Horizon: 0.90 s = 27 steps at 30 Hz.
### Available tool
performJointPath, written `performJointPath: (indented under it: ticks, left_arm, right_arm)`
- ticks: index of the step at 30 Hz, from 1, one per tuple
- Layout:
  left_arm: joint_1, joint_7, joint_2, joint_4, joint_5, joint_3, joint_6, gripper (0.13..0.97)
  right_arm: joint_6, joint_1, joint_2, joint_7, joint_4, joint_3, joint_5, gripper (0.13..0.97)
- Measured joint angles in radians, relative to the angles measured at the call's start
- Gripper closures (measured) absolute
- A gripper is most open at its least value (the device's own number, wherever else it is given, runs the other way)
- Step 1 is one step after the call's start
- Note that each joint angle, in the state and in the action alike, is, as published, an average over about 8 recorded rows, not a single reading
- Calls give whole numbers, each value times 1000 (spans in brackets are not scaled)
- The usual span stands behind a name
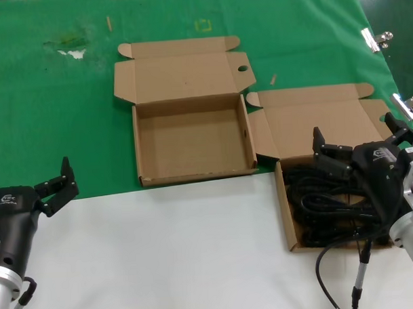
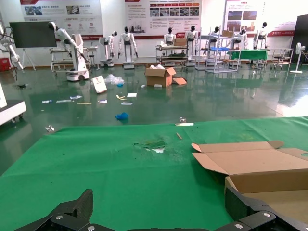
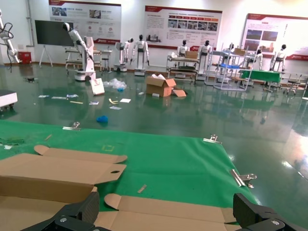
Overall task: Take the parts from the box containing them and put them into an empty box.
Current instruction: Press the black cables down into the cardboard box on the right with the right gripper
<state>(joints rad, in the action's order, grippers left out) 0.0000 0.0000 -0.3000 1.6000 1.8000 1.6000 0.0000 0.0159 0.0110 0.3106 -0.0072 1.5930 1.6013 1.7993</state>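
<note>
Head view, nearest first: the left hand (image 1: 56, 187) is parked over the white tabletop (image 1: 183, 250) at the near left, fingers spread and holding nothing, well apart from both cartons. On the right, the right hand (image 1: 359, 141) hovers above the box containing the parts (image 1: 284, 213), which sits across the edge of the green cloth (image 1: 56, 119); its fingers are spread wide and grip nothing. The parts (image 1: 323, 204), black coiled power cords, lie inside that carton, partly hidden by the arm, and none has been lifted. Farther back and to the left, the empty box (image 1: 192, 138) stands with its lid open, just beside the full carton. Judged step: approach for the first pick. The next move calls for lowering the right hand onto one tied bundle, closing across it, lifting clear of the carton wall, then carrying it left to the empty box.
</note>
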Motion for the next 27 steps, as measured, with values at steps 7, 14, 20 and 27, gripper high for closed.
performJointPath:
  ticks: [7, 14, 20, 27]
  left_arm:
    - [0, 0, 0, 0, 0, 0, 0, 132]
    - [0, 0, 0, 0, 0, 0, 0, 132]
    - [0, 0, 0, 0, 0, 0, 0, 132]
    - [0, 0, 0, 0, 0, 0, 0, 134]
  right_arm:
    - [0, 0, 0, 0, 0, 0, 0, 129]
    - [0, 0, 0, 0, 0, 0, 0, 129]
    - [0, 0, 0, 0, 0, 0, 0, 129]
    - [0, 0, 0, 0, 0, 0, 0, 129]
